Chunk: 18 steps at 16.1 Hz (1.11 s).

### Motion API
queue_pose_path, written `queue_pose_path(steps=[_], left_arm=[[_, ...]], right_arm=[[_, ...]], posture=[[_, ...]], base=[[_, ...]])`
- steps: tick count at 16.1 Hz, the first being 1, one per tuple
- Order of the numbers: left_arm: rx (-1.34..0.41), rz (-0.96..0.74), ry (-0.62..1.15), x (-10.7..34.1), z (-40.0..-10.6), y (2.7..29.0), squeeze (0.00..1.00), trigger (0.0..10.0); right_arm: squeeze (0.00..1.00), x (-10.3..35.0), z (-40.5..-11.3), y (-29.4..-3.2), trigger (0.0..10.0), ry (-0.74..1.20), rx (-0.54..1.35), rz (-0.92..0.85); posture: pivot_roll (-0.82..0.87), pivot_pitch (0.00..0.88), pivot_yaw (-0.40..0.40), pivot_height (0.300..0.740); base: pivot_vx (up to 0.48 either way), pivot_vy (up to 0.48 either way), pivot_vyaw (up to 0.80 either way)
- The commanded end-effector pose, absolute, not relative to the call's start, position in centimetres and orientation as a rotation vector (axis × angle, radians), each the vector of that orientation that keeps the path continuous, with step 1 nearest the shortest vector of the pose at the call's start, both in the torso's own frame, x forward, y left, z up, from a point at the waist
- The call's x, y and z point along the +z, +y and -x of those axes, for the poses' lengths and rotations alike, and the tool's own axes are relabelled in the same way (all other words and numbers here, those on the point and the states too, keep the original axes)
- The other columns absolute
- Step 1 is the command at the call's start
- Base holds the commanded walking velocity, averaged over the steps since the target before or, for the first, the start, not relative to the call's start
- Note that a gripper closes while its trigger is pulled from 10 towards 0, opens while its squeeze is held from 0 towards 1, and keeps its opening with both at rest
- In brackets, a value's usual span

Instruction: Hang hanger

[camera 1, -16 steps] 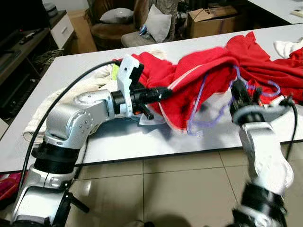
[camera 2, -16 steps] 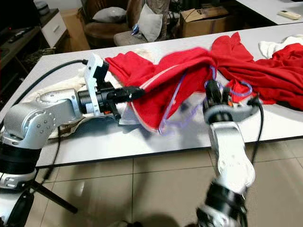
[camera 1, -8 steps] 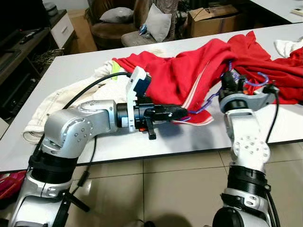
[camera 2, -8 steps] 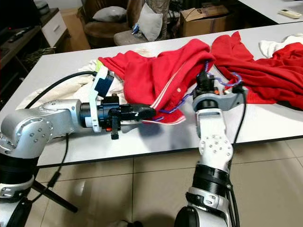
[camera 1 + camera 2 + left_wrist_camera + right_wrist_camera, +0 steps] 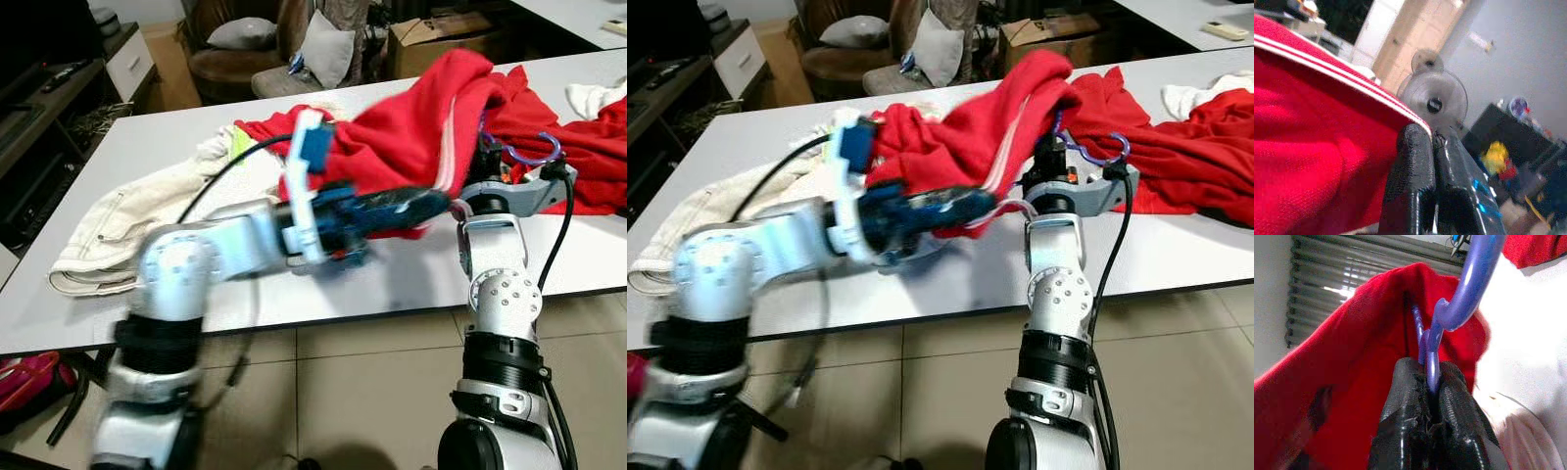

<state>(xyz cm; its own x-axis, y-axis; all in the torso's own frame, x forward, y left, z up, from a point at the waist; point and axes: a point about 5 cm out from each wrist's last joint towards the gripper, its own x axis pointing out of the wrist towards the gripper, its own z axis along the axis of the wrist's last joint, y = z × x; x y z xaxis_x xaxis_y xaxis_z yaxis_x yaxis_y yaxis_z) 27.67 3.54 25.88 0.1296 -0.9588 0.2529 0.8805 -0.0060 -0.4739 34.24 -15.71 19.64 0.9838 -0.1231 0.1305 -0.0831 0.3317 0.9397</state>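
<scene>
white table (image 5: 411, 284) bears the red shirt (image 5: 411, 127); right gripper (image 5: 1431, 382) clamps the purple hanger (image 5: 1469, 279) at its neck, left gripper (image 5: 1432, 147) pinches the hem beside it; best keep both grips firm while drawing fabric down over the hanger.

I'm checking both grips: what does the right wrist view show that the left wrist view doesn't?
Right wrist view: the right gripper shut on the purple hanger, its hook curving above, window blinds behind. Left wrist view: the left gripper pinching the white-striped hem, with a fan behind. Both: the red shirt and closed jaws.
</scene>
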Motion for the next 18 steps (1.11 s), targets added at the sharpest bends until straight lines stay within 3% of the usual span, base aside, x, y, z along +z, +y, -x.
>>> queue_pose_path(steps=[1,3,7,8,10,11,14,18], left_arm=[[-1.332,0.517,0.107,26.5,-28.8,3.1,0.0,0.0],[-1.218,0.3,0.115,25.2,-29.5,3.2,0.0,0.0],[-1.367,0.257,0.176,24.6,-27.4,2.9,0.0,0.0],[-1.384,0.122,0.237,23.3,-26.7,2.9,0.0,10.0],[-1.348,0.073,0.22,22.8,-26.9,3.1,0.0,10.0],[-1.336,0.086,0.186,23.1,-27.1,3.1,1.0,10.0],[-1.447,0.098,0.193,23.4,-25.5,3.7,1.0,10.0],[-1.404,0.065,0.209,22.7,-25.3,5.2,1.0,10.0]], right_arm=[[0.0,20.6,-34.4,-12.6,10.0,-0.152,0.053,-1.293],[0.0,21.3,-34.1,-12.3,10.0,-0.163,0.122,-1.323],[0.0,22.0,-33.9,-12.5,10.0,-0.195,0.17,-1.302],[0.0,22.1,-33.9,-12.6,10.0,-0.202,0.172,-1.292],[0.0,22.1,-34.0,-12.7,10.0,-0.2,0.169,-1.288],[0.0,21.9,-34.0,-12.7,10.0,-0.184,0.174,-1.251],[0.0,21.5,-33.8,-12.8,10.0,-0.174,0.177,-1.271],[0.0,20.6,-33.9,-13.4,10.0,-0.117,0.142,-1.09]], posture=[[-0.15,0.0,0.169,0.74],[-0.15,0.0,0.174,0.74],[-0.15,0.0,0.173,0.74],[-0.15,0.0,0.169,0.74],[-0.15,0.0,0.169,0.74],[-0.15,0.0,0.164,0.74],[-0.14,0.0,0.161,0.74],[-0.14,0.0,0.159,0.74]], base=[[0.0,0.0,0.0],[0.0,0.0,0.0],[0.0,0.0,0.0],[0.0,0.0,0.0],[0.0,0.0,0.0],[0.0,0.0,0.0],[0.0,0.0,0.0],[0.0,0.0,0.0]])
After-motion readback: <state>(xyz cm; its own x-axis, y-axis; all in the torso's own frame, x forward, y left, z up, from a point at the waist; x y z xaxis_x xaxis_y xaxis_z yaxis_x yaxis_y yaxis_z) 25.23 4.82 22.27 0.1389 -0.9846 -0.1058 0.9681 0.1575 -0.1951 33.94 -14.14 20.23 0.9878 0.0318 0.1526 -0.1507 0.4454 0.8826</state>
